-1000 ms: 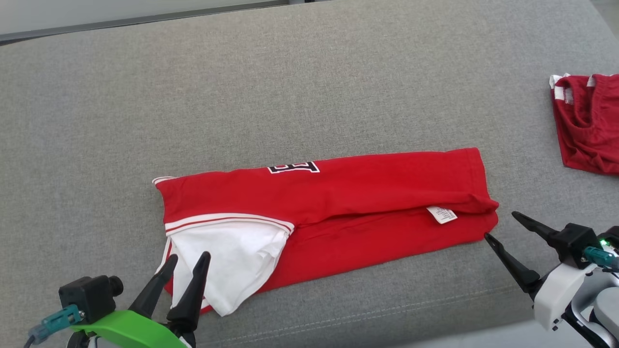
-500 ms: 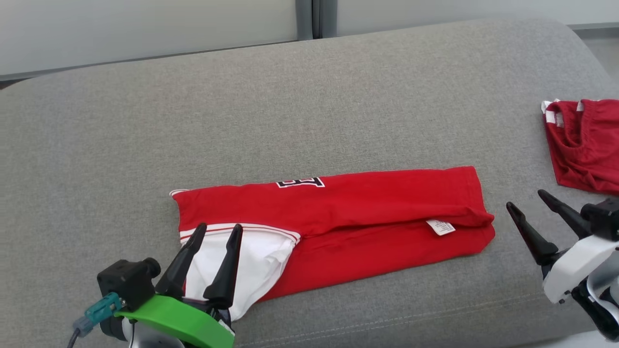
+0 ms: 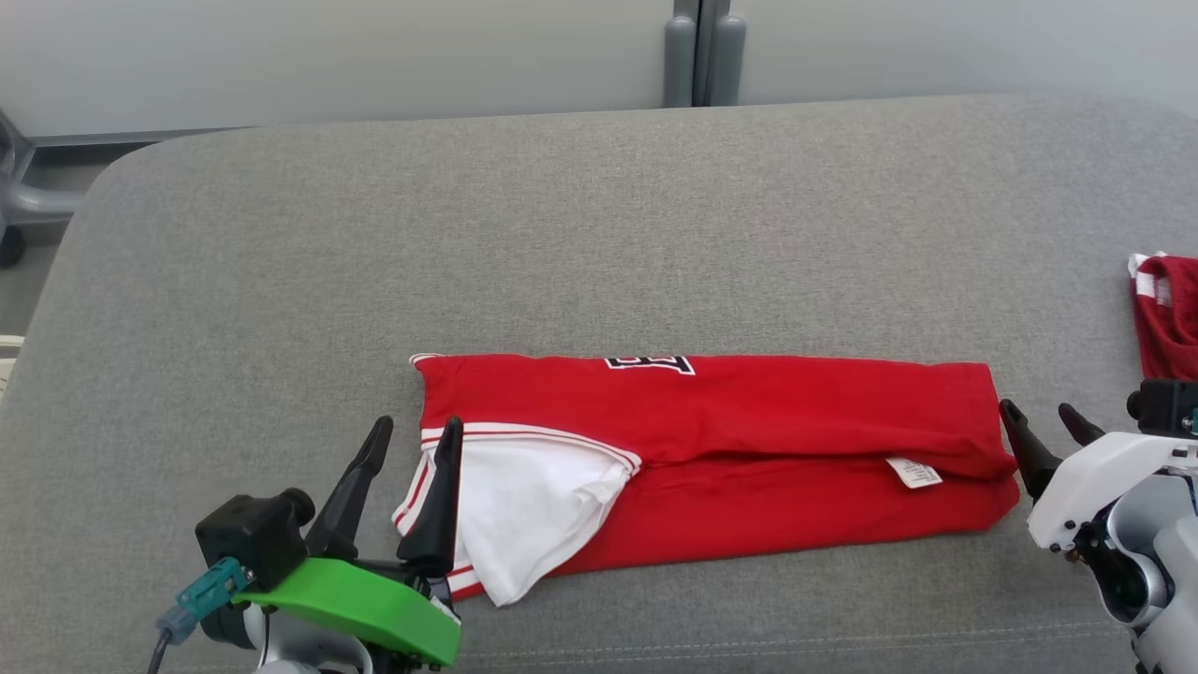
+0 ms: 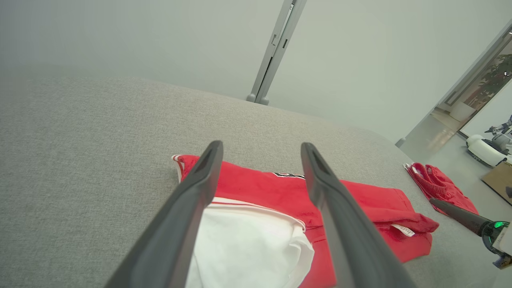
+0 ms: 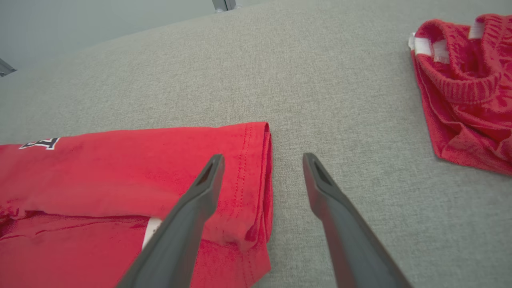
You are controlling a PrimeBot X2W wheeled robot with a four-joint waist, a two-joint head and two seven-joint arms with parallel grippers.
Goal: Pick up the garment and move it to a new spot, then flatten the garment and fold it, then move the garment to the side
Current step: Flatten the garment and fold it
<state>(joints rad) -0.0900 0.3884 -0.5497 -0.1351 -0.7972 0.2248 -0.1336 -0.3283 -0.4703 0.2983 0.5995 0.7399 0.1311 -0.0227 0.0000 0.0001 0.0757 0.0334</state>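
The garment (image 3: 749, 440) is a red shirt with a white sleeve, folded into a long strip across the grey cushion (image 3: 562, 234). It also shows in the left wrist view (image 4: 280, 192) and the right wrist view (image 5: 120, 176). My left gripper (image 3: 416, 431) stands open at the strip's left end, one finger over the white sleeve (image 3: 533, 496). At the right end my right gripper (image 3: 1044, 419) is open, its fingers straddling the hemmed edge (image 5: 262, 168). Neither holds any cloth.
A second red garment (image 3: 1165, 314) lies crumpled at the cushion's right edge, also seen in the right wrist view (image 5: 464, 88). A grey post (image 3: 697, 51) stands against the wall behind. The cushion's left edge drops toward a chair base (image 3: 23, 201).
The head camera has tilted up and turned, shifting the whole picture. My left gripper has risen; my right gripper has closed in on the strip's right end.
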